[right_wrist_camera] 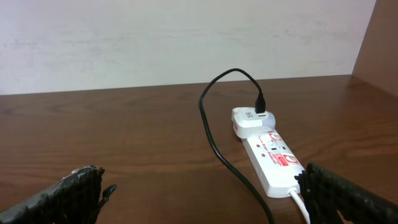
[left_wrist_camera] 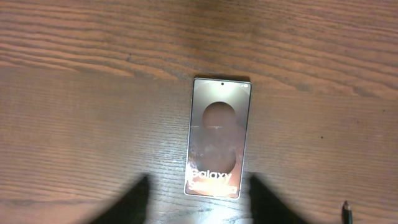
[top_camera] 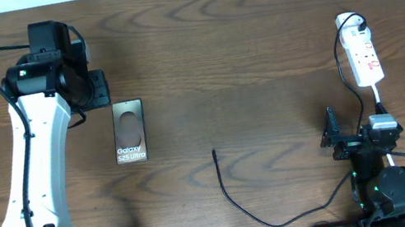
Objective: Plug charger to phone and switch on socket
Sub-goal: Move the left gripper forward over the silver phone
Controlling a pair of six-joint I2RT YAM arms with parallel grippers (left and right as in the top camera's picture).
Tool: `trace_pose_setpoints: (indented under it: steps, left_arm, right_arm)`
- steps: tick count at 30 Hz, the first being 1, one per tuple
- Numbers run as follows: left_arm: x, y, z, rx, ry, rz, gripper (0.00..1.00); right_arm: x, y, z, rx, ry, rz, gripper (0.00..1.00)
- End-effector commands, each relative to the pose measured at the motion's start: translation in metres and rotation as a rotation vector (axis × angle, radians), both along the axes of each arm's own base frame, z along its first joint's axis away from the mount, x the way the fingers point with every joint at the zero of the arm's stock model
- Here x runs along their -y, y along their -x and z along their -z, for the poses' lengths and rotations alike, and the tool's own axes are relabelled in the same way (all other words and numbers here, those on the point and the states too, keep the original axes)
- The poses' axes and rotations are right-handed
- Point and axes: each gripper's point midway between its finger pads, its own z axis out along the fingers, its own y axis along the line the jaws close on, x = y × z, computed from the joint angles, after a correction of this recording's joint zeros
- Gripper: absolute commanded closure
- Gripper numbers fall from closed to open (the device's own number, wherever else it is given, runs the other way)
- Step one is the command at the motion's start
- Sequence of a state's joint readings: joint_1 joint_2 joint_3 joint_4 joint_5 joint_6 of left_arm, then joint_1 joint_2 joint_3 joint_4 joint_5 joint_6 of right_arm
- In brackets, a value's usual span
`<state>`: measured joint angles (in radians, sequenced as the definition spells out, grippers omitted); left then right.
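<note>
**Left hand over the phone, right hand facing the power strip**

The phone (top_camera: pixel 130 131) lies flat and face up on the counter (top_camera: pixel 240 40), its lower end well below the parted fingers of the open left hand (left_wrist_camera: pixel 199 182). The charger cable (top_camera: pixel 240 207) ends loose to the phone's right, unplugged. The right hand (right_wrist_camera: pixel 203 180) is wide open, empty, near the power strip (top_camera: pixel 364 60).
</note>
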<state>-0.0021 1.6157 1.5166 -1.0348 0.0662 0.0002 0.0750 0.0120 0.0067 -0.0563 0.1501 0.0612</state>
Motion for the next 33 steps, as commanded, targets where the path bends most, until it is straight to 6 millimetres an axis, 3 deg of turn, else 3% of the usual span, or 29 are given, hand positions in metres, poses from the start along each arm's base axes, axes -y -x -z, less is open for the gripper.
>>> trace_pose_setpoints:
  steps: [1,2,3,4,11,19,33]
  left_arm:
    - [0.003,-0.003,-0.007,0.017,0.008,0.010,0.60]
    - [0.003,-0.003,-0.007,0.017,0.008,0.010,0.33]
    - [0.003,-0.003,-0.007,0.017,0.008,0.010,0.14]
    - [0.003,-0.003,-0.007,0.017,0.008,0.010,0.01]
    - [0.004,0.000,-0.004,0.002,0.010,0.011,0.01]
    - [0.007,0.011,0.017,-0.053,0.029,0.016,0.01]
    - [0.007,0.022,0.076,-0.157,0.029,0.011,0.01]
  right_arm:
    - [0.000,0.000,0.001,0.000,-0.012,0.000,0.01]
    - [0.000,0.000,0.001,0.000,-0.012,0.000,0.01]
    - [0.000,0.000,0.000,0.001,-0.012,0.000,0.01]
    - [0.000,0.000,0.001,0.000,-0.012,0.000,0.01]
    - [0.000,0.000,0.000,0.001,-0.012,0.000,0.01]
    - [0.000,0.000,0.000,0.001,-0.012,0.000,0.01]
    - [0.000,0.000,0.000,0.001,-0.012,0.000,0.01]
